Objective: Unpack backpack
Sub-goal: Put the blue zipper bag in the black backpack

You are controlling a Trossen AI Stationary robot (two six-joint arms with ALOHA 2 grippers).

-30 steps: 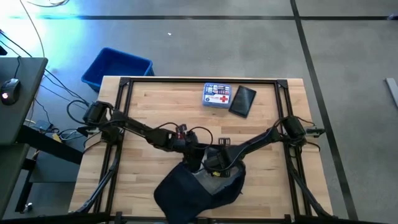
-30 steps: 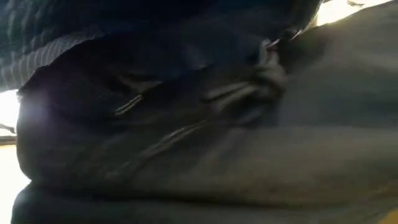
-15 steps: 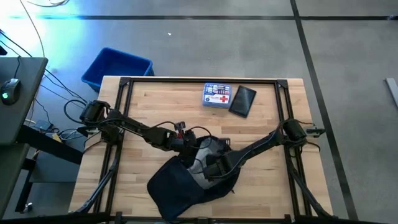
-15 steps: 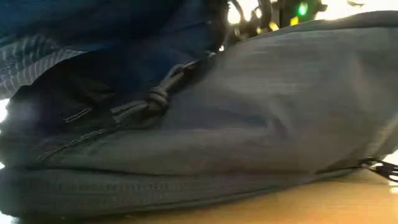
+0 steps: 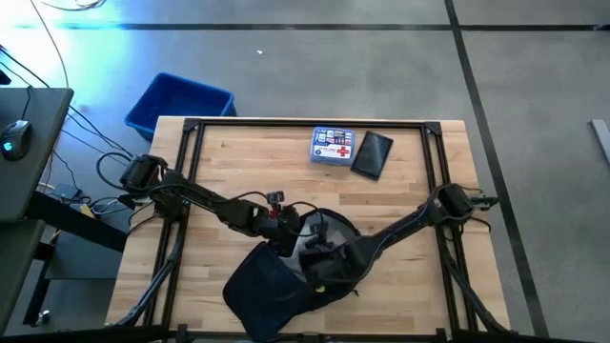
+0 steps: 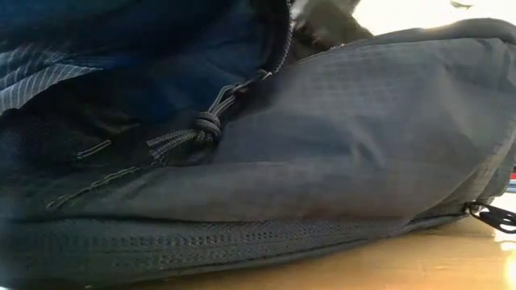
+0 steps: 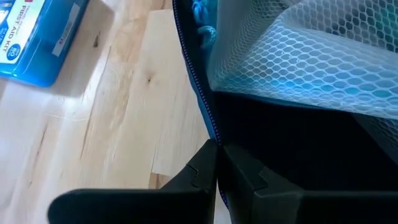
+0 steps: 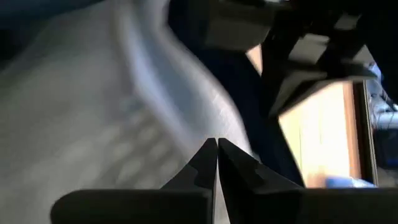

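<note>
Here, the backpack (image 5: pixel 276 286) is seen in the lower centre of the high view, lying on the table (image 5: pixel 238 162) with its opening turned toward the frame's upper right, where pale mesh lining is exposed. The left gripper (image 5: pixel 289 232) is placed at the upper rim of that opening; in the left wrist view its fingers (image 7: pixel 199 171) are closed together on the backpack's zippered edge. The right gripper (image 5: pixel 319 272) is reached inside the opening, and its fingers (image 8: pixel 208 158) are pressed shut against pale lining, with nothing visibly held. In the low view, most of the frame is filled by the backpack's dark fabric and a knotted zipper cord (image 6: pixel 197 129). A first-aid kit (image 5: pixel 333 147) and a black pouch (image 5: pixel 372 154) are lying side by side in the upper centre of the high view.
</note>
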